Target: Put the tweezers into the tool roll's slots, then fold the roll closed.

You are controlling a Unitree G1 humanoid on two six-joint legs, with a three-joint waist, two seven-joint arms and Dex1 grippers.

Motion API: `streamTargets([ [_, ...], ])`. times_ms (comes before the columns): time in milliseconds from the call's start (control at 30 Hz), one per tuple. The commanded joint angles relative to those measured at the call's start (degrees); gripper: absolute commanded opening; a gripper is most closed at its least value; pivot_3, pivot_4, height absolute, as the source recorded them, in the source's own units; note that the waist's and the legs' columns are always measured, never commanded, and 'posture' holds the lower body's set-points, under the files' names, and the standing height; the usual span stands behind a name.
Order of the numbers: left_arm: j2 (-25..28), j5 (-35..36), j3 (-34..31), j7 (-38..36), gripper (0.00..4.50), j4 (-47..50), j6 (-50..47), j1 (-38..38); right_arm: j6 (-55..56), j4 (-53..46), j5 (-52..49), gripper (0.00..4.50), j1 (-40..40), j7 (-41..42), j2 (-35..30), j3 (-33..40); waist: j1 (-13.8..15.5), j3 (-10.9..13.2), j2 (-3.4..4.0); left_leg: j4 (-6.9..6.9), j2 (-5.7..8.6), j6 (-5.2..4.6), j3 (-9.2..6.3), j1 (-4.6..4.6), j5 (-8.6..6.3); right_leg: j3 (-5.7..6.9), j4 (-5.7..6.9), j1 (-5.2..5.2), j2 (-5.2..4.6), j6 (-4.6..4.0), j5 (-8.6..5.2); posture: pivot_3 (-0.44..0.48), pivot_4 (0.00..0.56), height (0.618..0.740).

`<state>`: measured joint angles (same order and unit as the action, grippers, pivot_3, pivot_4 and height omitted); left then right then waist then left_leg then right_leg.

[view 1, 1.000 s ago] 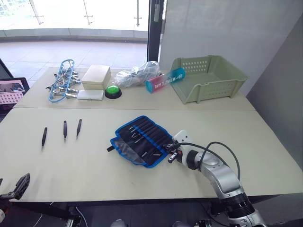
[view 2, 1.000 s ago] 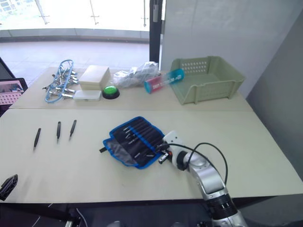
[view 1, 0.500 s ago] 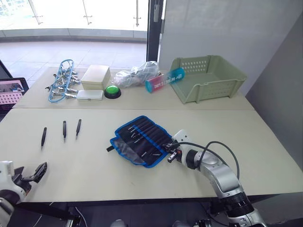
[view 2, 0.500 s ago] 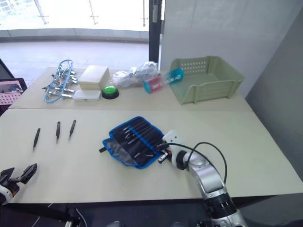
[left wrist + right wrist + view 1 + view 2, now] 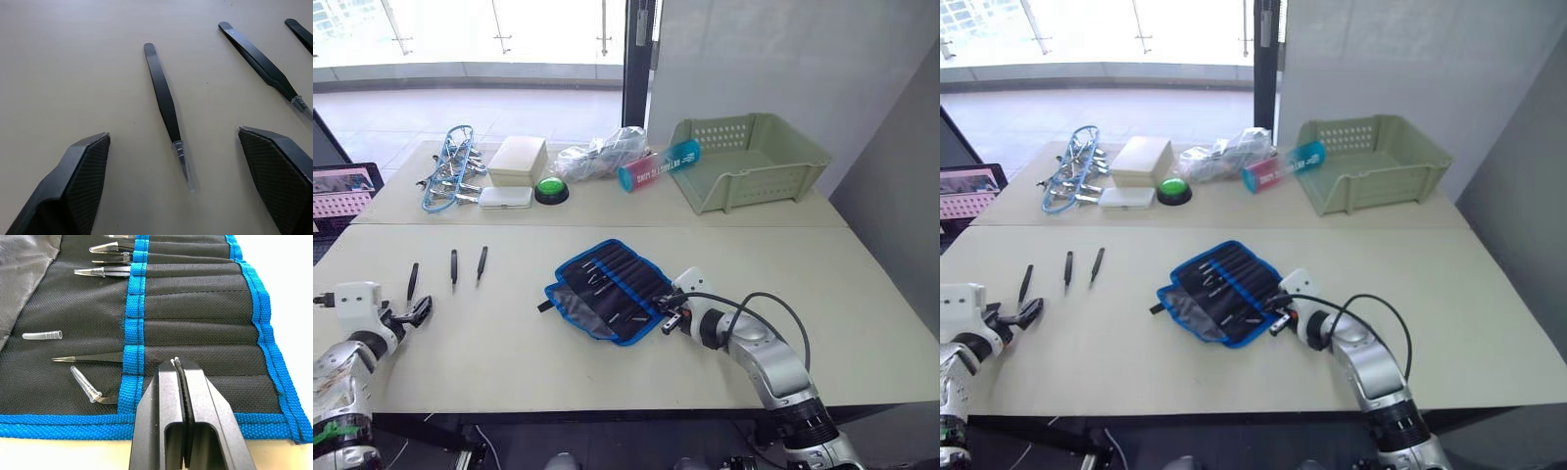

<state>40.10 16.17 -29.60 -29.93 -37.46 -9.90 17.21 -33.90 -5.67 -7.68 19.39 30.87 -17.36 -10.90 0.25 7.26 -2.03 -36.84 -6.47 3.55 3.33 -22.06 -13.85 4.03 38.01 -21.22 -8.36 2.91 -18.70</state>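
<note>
Tool roll (image 5: 610, 290) lies open and flat near the middle of the table (image 5: 862, 284), blue edging all round, black strap end poking out on its left side. Slots (image 5: 195, 313) run in a row across the inner face; several already hold tweezers, clear-capped tips sticking out past the blue band. One bare-tipped pair and one bent-tip pair sit in the pockets nearest the right hand, and a loose clear cap (image 5: 42, 335) lies on the fabric beside them.

Right hand (image 5: 178, 363) rests at the roll's right edge, fingers pressed together with nothing visibly between them, tips over the black fabric of the lowest pockets.

Three loose tweezers (image 5: 452, 265) lie side by side on the table's left part, well apart from the roll, roughly parallel. Left hand (image 5: 414, 311) sits low at the near left, just beside the leftmost pair (image 5: 166, 107); its fingers (image 5: 83, 181) are spread wide, that pair lying between them, not touched.

Far side of table: green basket (image 5: 749, 162), cylindrical tube (image 5: 656, 166), crumpled plastic bag (image 5: 597, 152), green button (image 5: 548, 187), cream box (image 5: 517, 161), silver tools in a light-blue ring (image 5: 445, 166).
</note>
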Motion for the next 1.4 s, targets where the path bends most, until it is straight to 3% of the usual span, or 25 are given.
streamTargets([
  [33, -1.1, -1.2, 2.6, -0.5, 2.96, -3.4, 1.6, 0.6, -1.7, 2.1, 0.9, 0.00, -1.0, -0.4, -0.5, -0.8, 0.0, 0.0, 0.02, 0.00, 0.00, 0.00, 0.00, 0.00, 0.00, 0.00, 0.00, 0.00, 0.00, 0.00, 0.00, 0.000, 0.150, 0.716],
  [333, -0.7, 0.0, 2.2, 0.4, 0.01, -3.2, 2.6, 1.4, -2.0, 1.7, 0.8, 0.00, -1.3, -0.6, -0.6, -0.5, 0.0, 0.0, 0.05, 0.00, 0.00, 0.01, 0.01, 0.00, 0.01, -0.01, 0.00, 0.01, 0.00, 0.00, 0.00, 0.000, 0.150, 0.716],
  [500, -1.0, 2.3, -0.2, 1.9, 0.01, 3.4, 4.1, 1.0, -2.0, 1.5, 0.8, 0.00, -1.6, -0.6, -0.6, -0.6, 0.0, 0.0, 0.01, 0.00, 0.00, 0.01, 0.00, -0.01, 0.01, -0.01, 0.00, 0.00, 0.00, 0.00, 0.00, 0.000, 0.150, 0.716],
  [600, -1.1, 4.7, -0.9, 1.2, 0.01, 14.2, 2.4, -1.3, -2.1, 1.3, 0.8, 0.00, -1.8, -0.5, -0.7, -0.7, -0.1, 0.0, -0.36, 0.00, 0.00, 0.04, -0.01, -0.10, 0.02, 0.00, -0.02, -0.06, 0.00, 0.00, 0.00, 0.000, 0.150, 0.716],
  [733, -0.5, 9.2, 0.4, 1.3, 0.01, 32.2, -7.7, -3.5, -2.1, 1.9, 1.0, 0.00, -1.6, -0.6, -0.6, -1.0, -0.3, 0.0, -0.53, 0.00, -0.01, 0.24, -0.01, -0.23, 0.14, 0.01, -0.03, -0.09, 0.00, 0.01, 0.00, 0.000, 0.150, 0.716],
  [900, -0.6, 18.6, 9.2, -1.4, 0.01, 49.5, -26.6, -3.7, -2.6, 2.0, 1.0, 0.00, -1.4, -0.7, -0.3, -1.2, -0.4, 0.1, -0.41, 0.00, -0.01, 0.16, -0.01, -0.17, 0.09, -0.01, -0.15, -0.03, 0.00, 0.01, 0.00, 0.000, 0.150, 0.716],
  [967, -0.3, 18.6, 14.1, -2.0, 0.01, 53.4, -30.0, -2.9, -2.5, 1.9, 0.9, 0.00, -1.8, -0.7, -0.3, -1.4, -0.4, 0.1, -0.40, 0.00, -0.01, 0.05, -0.02, -0.16, 0.03, -0.02, -0.17, -0.03, 0.00, 0.01, 0.00, 0.000, 0.150, 0.716],
  [1167, 1.2, 16.8, 27.5, -4.1, 0.01, 59.2, -38.6, 1.1, -2.4, 2.7, 0.9, 0.00, -0.9, -0.7, 0.1, -1.8, -0.5, 0.1, -0.40, 0.00, 0.00, 0.04, -0.01, -0.18, 0.03, -0.03, -0.24, -0.05, 0.01, 0.01, 0.00, 0.000, 0.150, 0.716],
  [1400, 6.1, 20.7, 31.5, -7.7, 0.01, 61.2, -52.2, 5.0, -2.3, 2.3, 0.8, 0.00, -0.9, -1.3, 0.5, -1.5, -0.9, 0.2, -0.28, 0.00, -0.01, 0.05, -0.02, -0.17, 0.04, -0.06, -0.22, -0.06, 0.03, 0.01, 0.00, 0.000, 0.150, 0.716],
])
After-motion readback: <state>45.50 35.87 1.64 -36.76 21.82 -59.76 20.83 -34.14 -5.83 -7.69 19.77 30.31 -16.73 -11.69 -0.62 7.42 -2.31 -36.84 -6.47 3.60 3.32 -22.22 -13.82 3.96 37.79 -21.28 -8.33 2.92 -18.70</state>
